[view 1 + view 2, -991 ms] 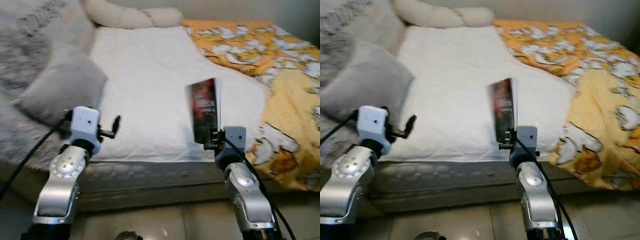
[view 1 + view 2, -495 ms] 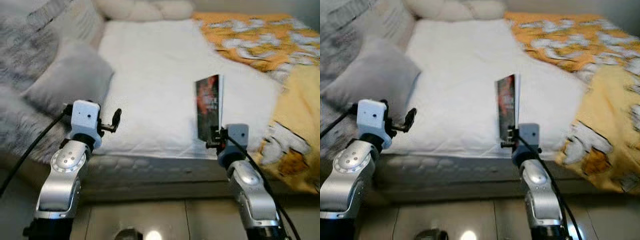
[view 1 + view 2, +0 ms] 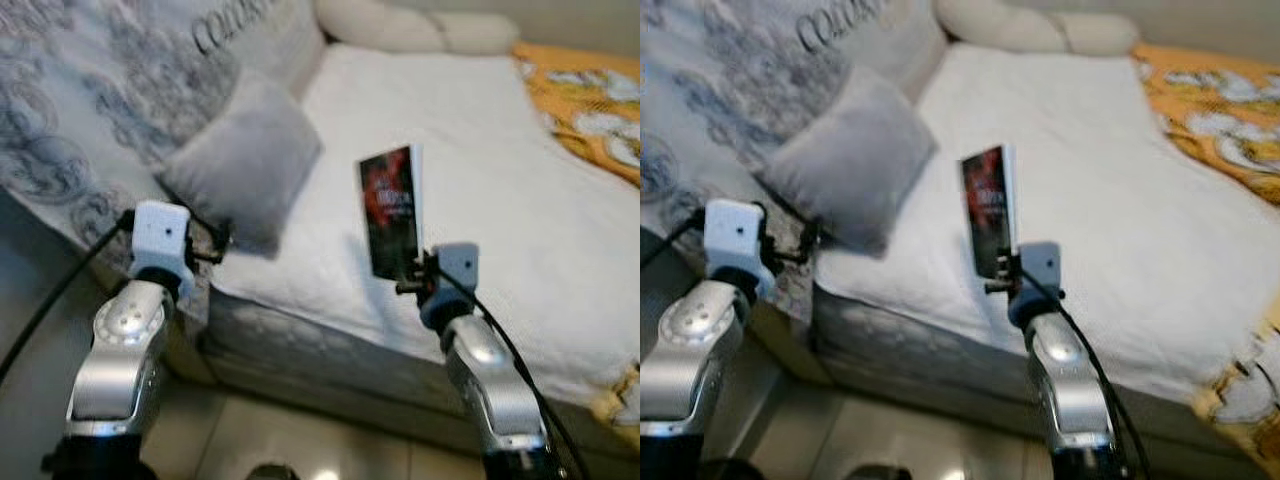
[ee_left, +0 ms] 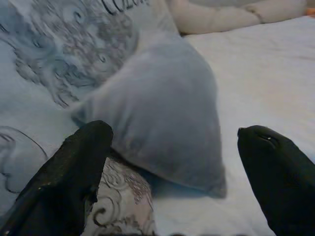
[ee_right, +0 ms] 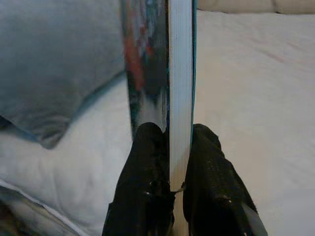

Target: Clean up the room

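A dark-covered book (image 3: pixel 391 211) stands upright above the white mattress (image 3: pixel 520 190), pinched at its lower edge between the right gripper's (image 5: pixel 170 147) fingers. The left gripper (image 4: pixel 172 162), fingers spread wide and empty, points at a grey cushion (image 3: pixel 245 170) beside a patterned blanket (image 3: pixel 90 110).

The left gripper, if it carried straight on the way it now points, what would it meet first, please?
Most likely the grey cushion, which lies dead ahead between the open fingers of the left gripper, resting on the white bed sheet. How far off it is remains unclear.
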You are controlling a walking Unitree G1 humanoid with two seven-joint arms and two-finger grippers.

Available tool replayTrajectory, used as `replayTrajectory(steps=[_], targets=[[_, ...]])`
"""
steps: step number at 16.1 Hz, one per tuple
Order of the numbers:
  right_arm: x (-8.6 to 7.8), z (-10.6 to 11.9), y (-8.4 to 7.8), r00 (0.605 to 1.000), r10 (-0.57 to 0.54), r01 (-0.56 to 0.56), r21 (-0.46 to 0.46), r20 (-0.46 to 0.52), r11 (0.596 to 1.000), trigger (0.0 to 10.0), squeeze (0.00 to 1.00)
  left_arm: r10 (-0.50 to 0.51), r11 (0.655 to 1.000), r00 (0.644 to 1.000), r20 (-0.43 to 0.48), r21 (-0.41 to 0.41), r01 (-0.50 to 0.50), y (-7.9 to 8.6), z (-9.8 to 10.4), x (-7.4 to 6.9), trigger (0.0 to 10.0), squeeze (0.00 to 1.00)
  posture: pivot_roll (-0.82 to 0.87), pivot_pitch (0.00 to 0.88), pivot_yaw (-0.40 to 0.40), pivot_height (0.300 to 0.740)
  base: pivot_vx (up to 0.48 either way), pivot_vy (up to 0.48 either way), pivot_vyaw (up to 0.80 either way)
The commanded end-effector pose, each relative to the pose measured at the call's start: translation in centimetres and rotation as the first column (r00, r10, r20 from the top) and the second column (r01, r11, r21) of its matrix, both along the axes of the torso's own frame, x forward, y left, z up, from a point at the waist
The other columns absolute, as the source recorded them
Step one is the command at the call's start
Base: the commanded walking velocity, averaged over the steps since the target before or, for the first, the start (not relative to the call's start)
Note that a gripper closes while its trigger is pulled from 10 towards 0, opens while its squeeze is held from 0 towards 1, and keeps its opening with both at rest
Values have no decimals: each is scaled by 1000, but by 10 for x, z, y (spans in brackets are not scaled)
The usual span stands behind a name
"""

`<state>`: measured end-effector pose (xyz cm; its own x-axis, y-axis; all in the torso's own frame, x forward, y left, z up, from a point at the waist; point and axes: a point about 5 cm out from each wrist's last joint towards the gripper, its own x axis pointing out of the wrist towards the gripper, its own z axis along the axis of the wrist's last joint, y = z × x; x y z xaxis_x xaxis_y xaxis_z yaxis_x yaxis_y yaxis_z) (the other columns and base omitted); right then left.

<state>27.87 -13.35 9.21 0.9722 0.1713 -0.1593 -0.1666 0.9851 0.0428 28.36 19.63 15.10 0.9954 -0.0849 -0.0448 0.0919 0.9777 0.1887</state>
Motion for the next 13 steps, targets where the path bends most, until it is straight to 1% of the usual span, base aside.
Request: replayTrajectory(steps=[1, 3, 4, 13], targets=[[3, 8, -7, 999, -18, 17, 7, 31, 1000, 10000, 0, -10, 1000, 1000, -6, -9, 9, -4, -1, 1, 10000, 0, 111, 0, 20, 740, 259, 0, 800], [3, 8, -7, 999, -14, 14, 4, 31, 1000, 10000, 0, -9, 1000, 1000, -5, -13, 9, -4, -1, 2, 10000, 0, 111, 0, 19, 740, 253, 0, 800], [3, 7, -7, 999, -22, 22, 17, 26, 1000, 10000, 0, -10, 1000, 1000, -6, -13, 10, -5, -1, 2, 10000, 0, 111, 0, 19, 740, 255, 0, 0], [3, 7, -7, 1000, -23, 23, 19, 21, 1000, 10000, 0, -22, 1000, 1000, -15, -16, 21, -6, -2, 1, 10000, 0, 111, 0, 20, 740, 255, 0, 0]])
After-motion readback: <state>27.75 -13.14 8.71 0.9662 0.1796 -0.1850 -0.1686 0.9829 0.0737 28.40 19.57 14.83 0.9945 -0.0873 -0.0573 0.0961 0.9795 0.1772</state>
